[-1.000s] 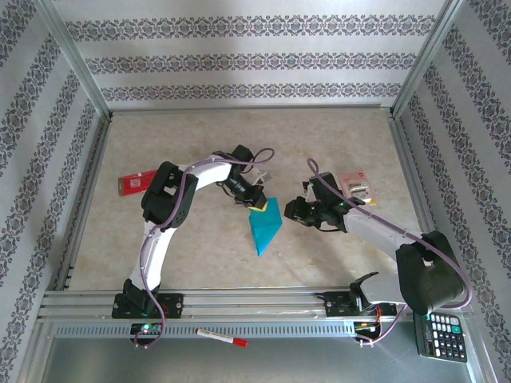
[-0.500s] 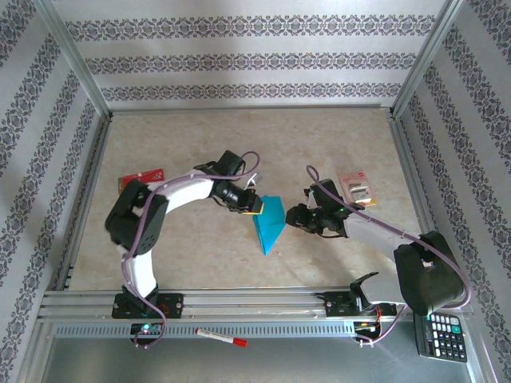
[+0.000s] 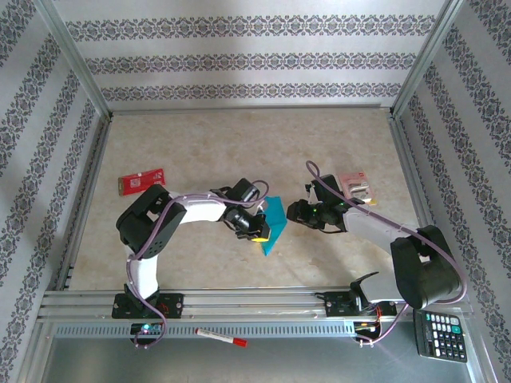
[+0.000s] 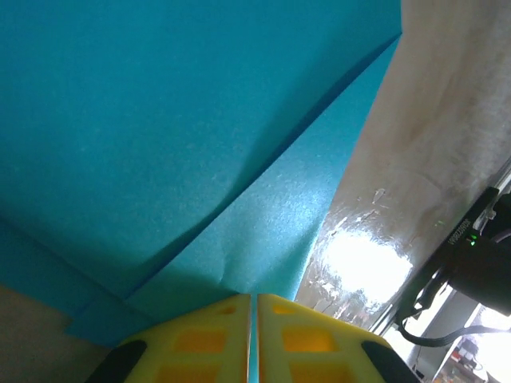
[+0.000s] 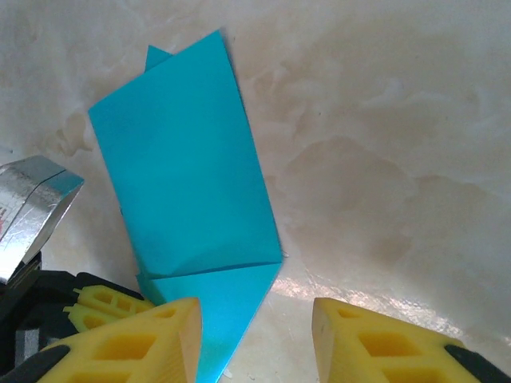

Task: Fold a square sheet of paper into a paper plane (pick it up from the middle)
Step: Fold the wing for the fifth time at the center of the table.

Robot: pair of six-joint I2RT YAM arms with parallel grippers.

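The square sheet of paper [image 3: 275, 215], teal and folded into a pointed wedge, lies mid-table with its tip toward the near edge. My left gripper [image 3: 259, 230] is at its left edge. In the left wrist view the yellow fingers [image 4: 200, 339] of my left gripper [image 4: 253, 297] are shut with a sliver of the teal paper [image 4: 200, 120] between them. My right gripper [image 3: 294, 212] stands just right of the wedge. It is open [image 5: 255, 315], low over the table, its left finger over the paper's [image 5: 184, 159] near corner and nothing between the pads.
A red-and-white card [image 3: 141, 181] lies at the left and a small packet [image 3: 355, 185] at the right, beyond my right arm. A calculator [image 3: 443, 335] and a red marker [image 3: 222, 337] sit on the near rail. Metal frame posts bound the table.
My left gripper has slid toward the near edge along the paper's left side, elbow swinging left. The right gripper's jaws have spread wider. The paper has shifted slightly to the right.
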